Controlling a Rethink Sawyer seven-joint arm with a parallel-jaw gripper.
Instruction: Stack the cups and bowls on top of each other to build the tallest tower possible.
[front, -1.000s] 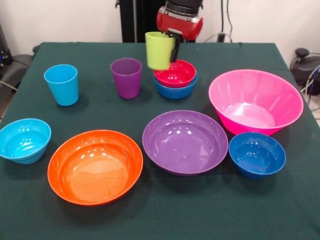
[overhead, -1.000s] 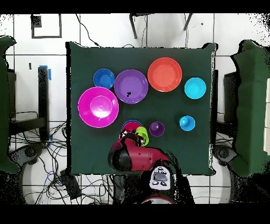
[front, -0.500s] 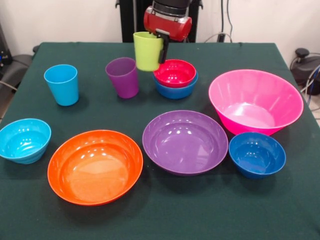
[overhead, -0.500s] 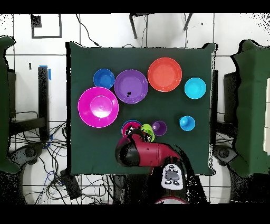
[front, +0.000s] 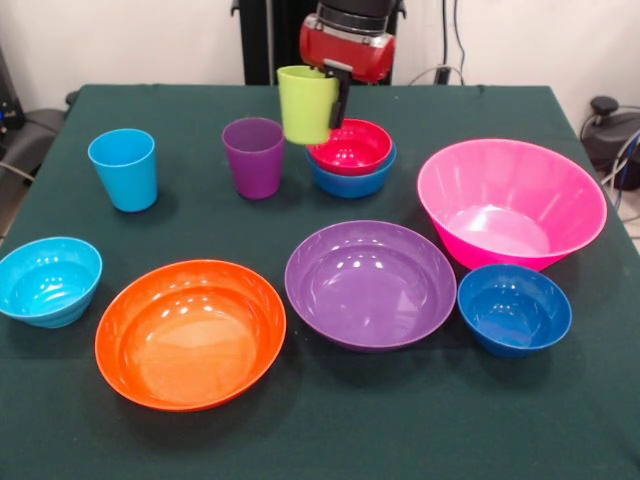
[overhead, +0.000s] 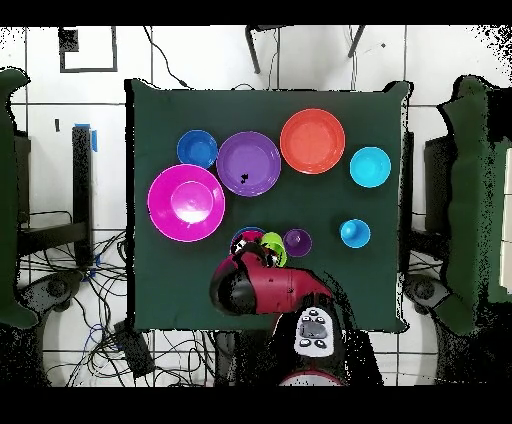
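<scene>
**Lime cup held aloft beside the two-bowl stack**

The lime green tapered plastic cup (front: 307, 104) hangs upright in the air, just left of the small red glossy bowl (front: 350, 146) nested in a small blue bowl (front: 352, 177), and above and to the right of the purple plastic cup (front: 253, 156). The red-and-black gripper (front: 338, 92) has its fingers closed on the cup's rim wall, one dark finger (front: 339, 98) showing down its right side.

The cup looks light, stiff and slick; a rim pinch probably lets it swing, so it wants a gentle descent.

Around it on the dark green cloth-covered table (front: 330, 420) sit:
- a light blue cup (front: 123, 168)
- a cyan bowl (front: 48, 280)
- a wide orange bowl (front: 190, 332)
- a wide purple bowl (front: 370, 283)
- a dark blue bowl (front: 514, 309)
- a big pink bowl (front: 510, 203)

Cables trail over the tiled floor (overhead: 110, 120).
</scene>
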